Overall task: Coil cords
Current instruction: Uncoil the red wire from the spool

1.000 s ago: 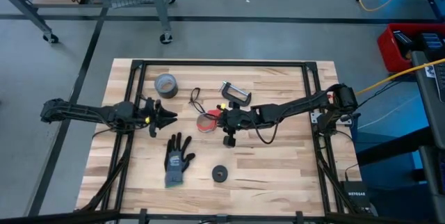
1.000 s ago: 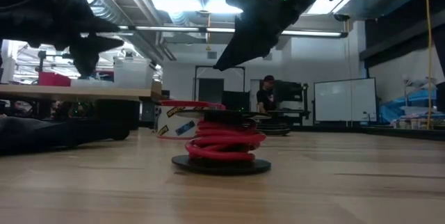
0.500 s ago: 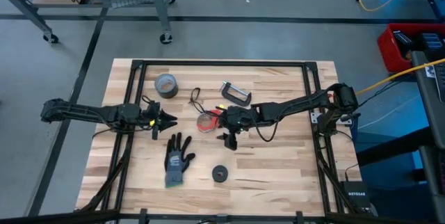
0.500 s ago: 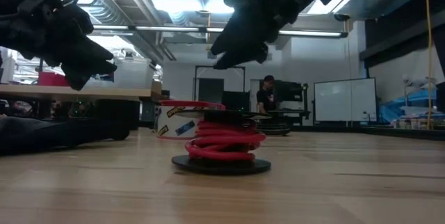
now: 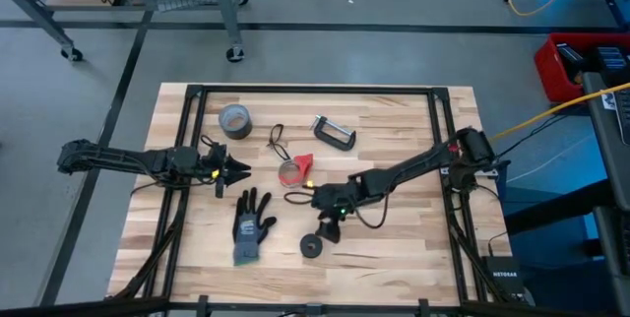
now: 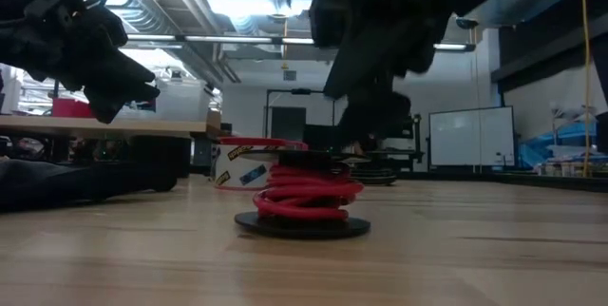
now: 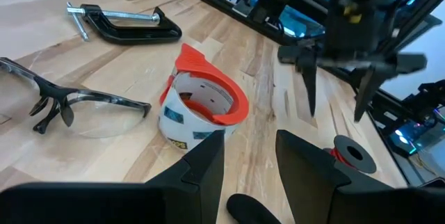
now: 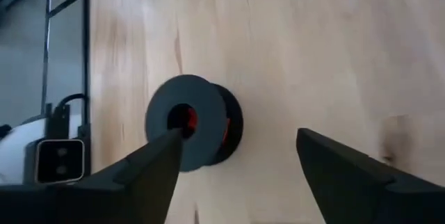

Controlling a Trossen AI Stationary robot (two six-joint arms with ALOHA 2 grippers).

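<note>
The red cord (image 6: 306,192) is wound in coils on a black spool (image 5: 312,246) that stands on its flat lower flange near the table's near edge. My right gripper (image 5: 328,228) hangs open just above and beyond the spool. In the right wrist view the spool (image 8: 191,121) lies ahead of the right gripper (image 8: 240,165), and nothing is between the fingers. At the table's left my left gripper (image 5: 239,168) waits open and empty; in the left wrist view it (image 7: 250,158) points at the red-edged tape ring (image 7: 201,109).
A black-and-grey glove (image 5: 253,226) lies left of the spool. The red-edged tape ring (image 5: 292,170) sits mid-table, with safety glasses (image 5: 277,141), a grey duct-tape roll (image 5: 234,119) and a C-clamp (image 5: 334,134) farther back. Bare wood lies right of the spool.
My right gripper has moved from beside the tape ring toward the table's near edge, coming over the spool, and its fingers have opened. The spool and the cord have stayed where they were.
</note>
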